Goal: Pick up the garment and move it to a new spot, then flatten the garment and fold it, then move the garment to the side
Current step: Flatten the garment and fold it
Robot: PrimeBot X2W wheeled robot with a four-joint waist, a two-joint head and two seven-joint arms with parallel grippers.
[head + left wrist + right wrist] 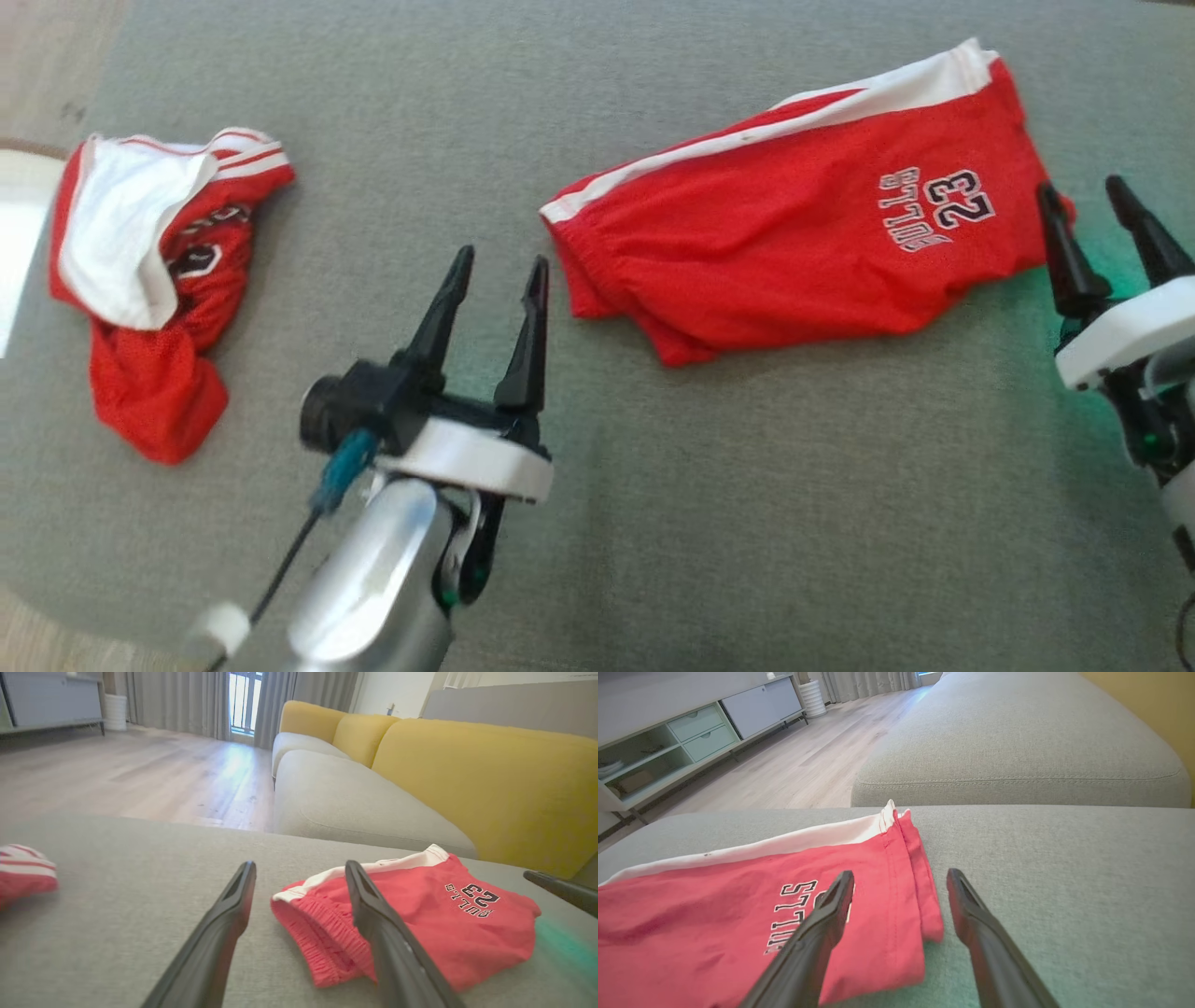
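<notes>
Both fingers of my left gripper (501,258) stand wide apart with nothing between them, and my right gripper (1081,187) is the same: spread and holding nothing. The red shorts (794,252), with a white side stripe and the print "BULLS 23", lie rather flat on the grey cushion (747,523). My left gripper hovers just beside the waistband end of the shorts, not touching it. My right gripper is at the opposite end, at the leg hem; whether it touches the cloth I cannot tell. Well apart from the shorts, beyond my left gripper, lies a crumpled red and white jersey (149,280).
</notes>
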